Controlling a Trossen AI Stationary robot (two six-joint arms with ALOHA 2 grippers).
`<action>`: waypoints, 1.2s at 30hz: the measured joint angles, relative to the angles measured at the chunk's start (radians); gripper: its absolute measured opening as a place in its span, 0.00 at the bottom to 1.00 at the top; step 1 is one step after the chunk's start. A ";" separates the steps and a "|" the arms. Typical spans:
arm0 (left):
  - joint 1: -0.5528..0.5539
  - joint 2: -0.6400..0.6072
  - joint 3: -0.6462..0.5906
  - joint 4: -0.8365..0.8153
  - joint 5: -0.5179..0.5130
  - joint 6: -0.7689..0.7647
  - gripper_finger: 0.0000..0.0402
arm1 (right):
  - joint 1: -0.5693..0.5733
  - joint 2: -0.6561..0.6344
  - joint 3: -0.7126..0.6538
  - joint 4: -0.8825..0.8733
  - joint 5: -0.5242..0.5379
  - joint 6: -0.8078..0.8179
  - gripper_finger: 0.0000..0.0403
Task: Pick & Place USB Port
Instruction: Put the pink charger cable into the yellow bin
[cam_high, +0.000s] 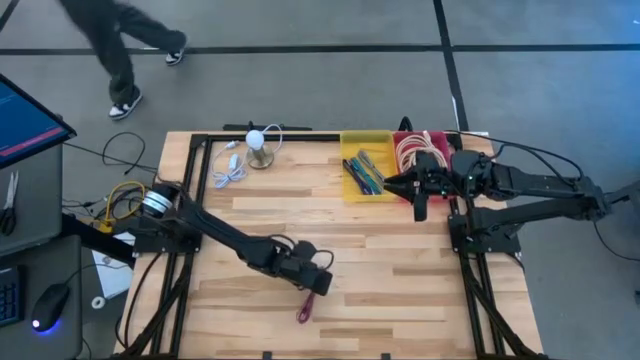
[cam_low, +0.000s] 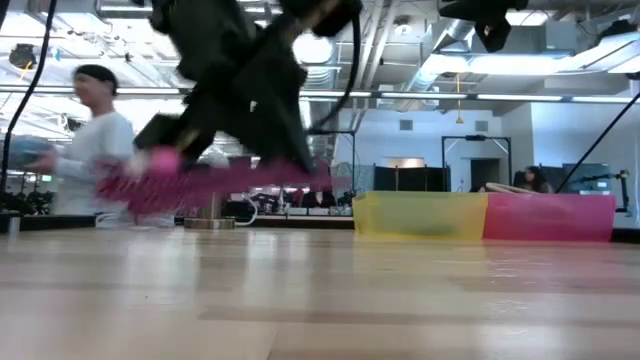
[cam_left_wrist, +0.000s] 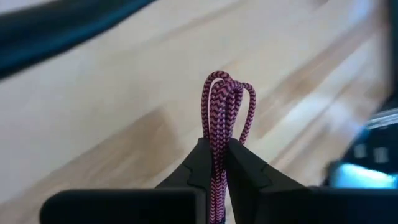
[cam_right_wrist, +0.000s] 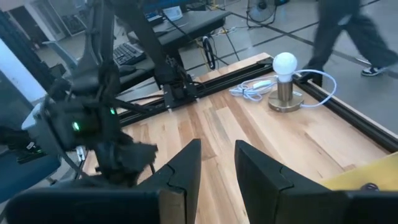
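The left wrist view shows the left gripper (cam_left_wrist: 214, 163) pinched tight on the looped pink cable (cam_left_wrist: 221, 118); overhead, it lies well away from the yellow bin (cam_high: 366, 164), where the right gripper (cam_high: 418, 206) hovers, fingers partly apart, empty.

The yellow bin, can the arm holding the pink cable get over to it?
Probably yes. The left gripper is shut on the pink cable, and bare table lies between it and the yellow bin; the right gripper hovers beside the bin.

One pink cable (cam_high: 308, 307), two bins, yellow (cam_high: 366, 166) and red (cam_high: 420, 148), one lamp (cam_high: 259, 148), one white cable (cam_high: 229, 172), two arms.
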 joint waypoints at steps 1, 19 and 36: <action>0.005 -0.021 0.000 0.002 -0.020 0.013 0.06 | -0.003 0.000 0.000 0.000 0.000 0.000 0.23; 0.137 -0.476 0.003 0.075 -0.401 0.531 0.06 | -0.008 0.000 0.000 -0.002 0.000 0.001 0.23; 0.503 -0.361 0.003 0.302 -0.101 0.764 0.06 | -0.008 -0.128 0.000 0.041 0.000 0.003 0.23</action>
